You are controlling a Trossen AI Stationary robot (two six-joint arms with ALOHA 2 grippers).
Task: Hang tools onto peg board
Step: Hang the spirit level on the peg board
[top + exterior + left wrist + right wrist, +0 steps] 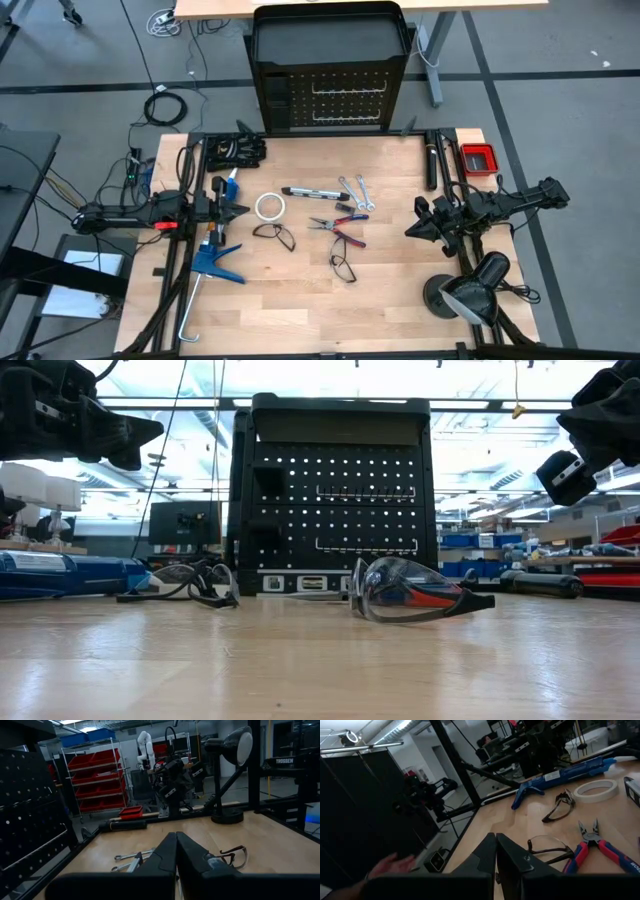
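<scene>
The black peg board (pixel 330 70) stands upright at the table's far edge and also shows in the low view (pixel 335 500). On the wood lie a black-and-silver bar (pixel 308 190), two silver wrenches (pixel 355 192), red-and-blue pliers (pixel 338 228) and two safety glasses (pixel 275 236) (pixel 344 268). My left gripper (pixel 240 211) hovers at the table's left, its fingers shut (pixel 176 851), pointing right. My right gripper (pixel 412 230) hovers at the table's right, its fingers shut (pixel 495 851), pointing left. Both are empty and above the table.
A blue caulking gun (pixel 215 255) and a white tape roll (pixel 269 207) lie at the left. A black desk lamp (pixel 470 290), a red box (pixel 477 157) and a black tube (pixel 432 160) are at the right. A person's hand (pixel 390 866) shows beyond the table's near edge.
</scene>
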